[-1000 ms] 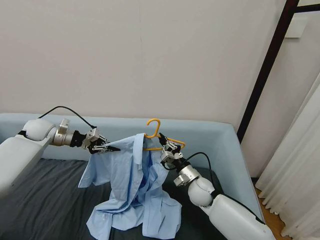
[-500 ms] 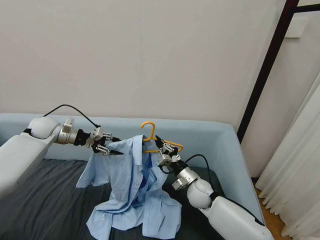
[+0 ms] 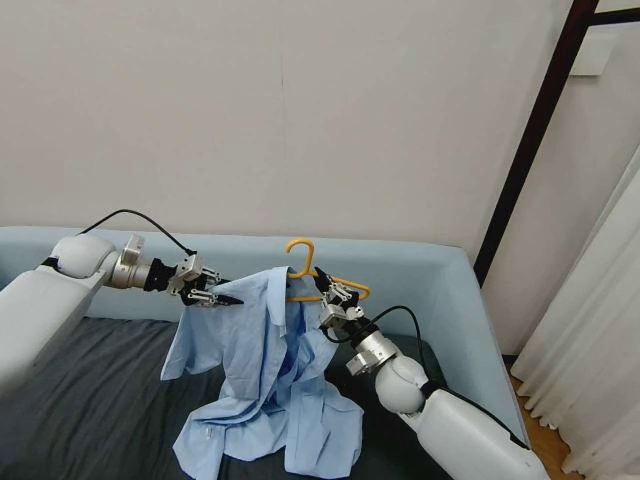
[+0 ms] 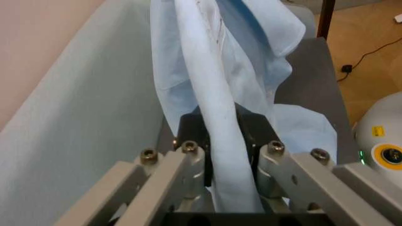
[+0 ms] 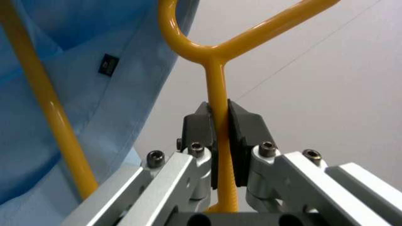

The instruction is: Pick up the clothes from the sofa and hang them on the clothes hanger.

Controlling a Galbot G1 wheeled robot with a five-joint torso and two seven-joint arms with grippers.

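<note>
Shirt sits partly on hanger, hem on sofa; left hand clamps its shoulder, right hand clamps the hanger; full seating likely remains.

hanger: left half under shirt | sofa: cut off below

Light-blue shirt draped half over tilted orange hanger

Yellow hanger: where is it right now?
Middle of the head view, above the sofa: the yellow hanger is clamped in the right gripper, with the blue shirt draped over its left end and pinched by the left gripper.
</note>
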